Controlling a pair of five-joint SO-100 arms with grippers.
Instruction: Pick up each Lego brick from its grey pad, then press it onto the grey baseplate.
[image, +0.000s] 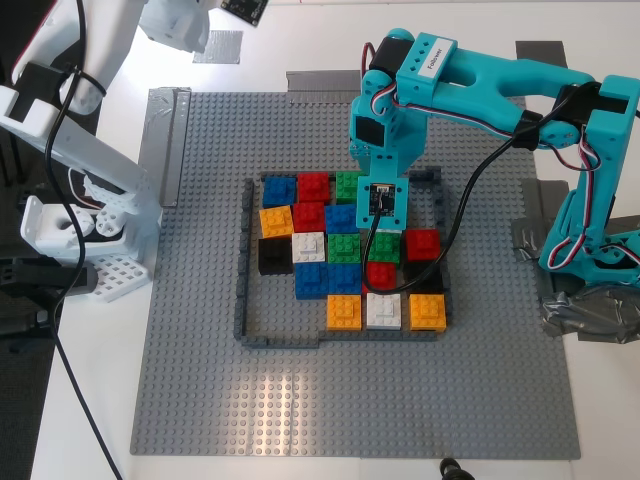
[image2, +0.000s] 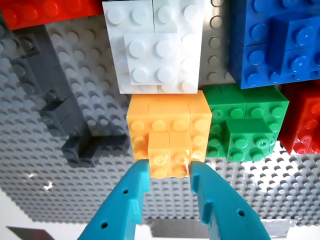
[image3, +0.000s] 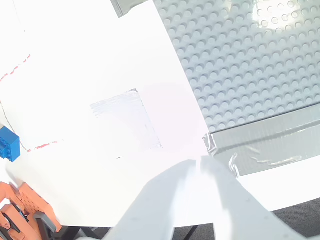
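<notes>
My first gripper (image2: 170, 169), the teal one, is shut on the orange Lego brick (image2: 170, 152). The brick rests on an orange block inside the dark-grey frame (image2: 55, 107) on the grey baseplate (image: 200, 350). In the exterior view this gripper (image: 385, 205) hangs over the coloured bricks and hides the orange brick. My second gripper (image3: 200, 162), white and overexposed, hovers shut and empty over the white table near a grey pad (image3: 125, 120). The blue Lego brick (image3: 7, 142) lies on the table at that picture's edge. The exterior view shows grey pads at the back (image: 218, 45) and back right (image: 540, 52).
Red, green, blue, white, black and orange blocks (image: 345, 250) fill much of the frame (image: 243, 260). Silvery tape strips (image: 165, 140) hold the baseplate's edges. The white arm's base and cables (image: 70, 200) stand at the exterior view's left, and the teal arm's base (image: 590, 260) at its right.
</notes>
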